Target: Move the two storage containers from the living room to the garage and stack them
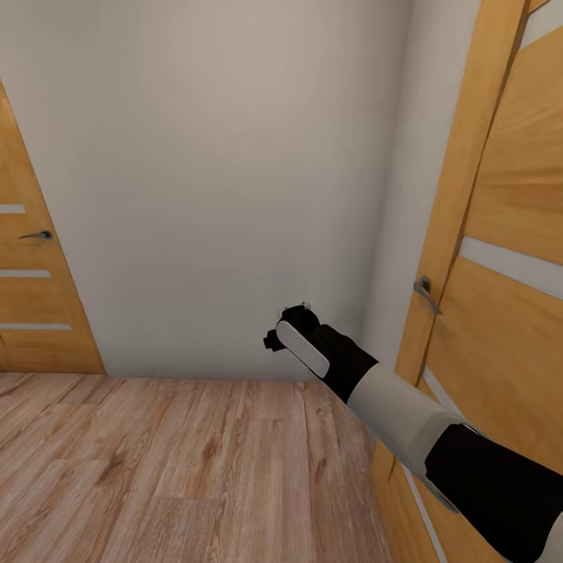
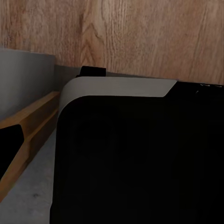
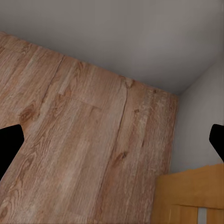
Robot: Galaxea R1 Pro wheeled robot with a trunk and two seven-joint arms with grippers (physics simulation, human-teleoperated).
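Note:
The two storage containers are out of view. My right arm reaches forward over a light wood plank floor (image 1: 156, 469), and my right gripper (image 1: 280, 335) hangs near a white wall (image 1: 219, 172). In the right wrist view the right gripper (image 3: 112, 144) is open: one black fingertip (image 3: 7, 147) sits at each side edge, with bare planks between them. In the left wrist view one black fingertip (image 2: 8, 149) sits far out at the edge, as on an open gripper. The other is lost against a dark rounded body with a pale rim (image 2: 116, 87).
A wooden door (image 1: 508, 258) with a metal handle (image 1: 426, 293) stands close on the right, beside my right forearm. Another wooden door (image 1: 35, 297) stands at the left. The wall meets the floor just ahead, forming a corner at the right.

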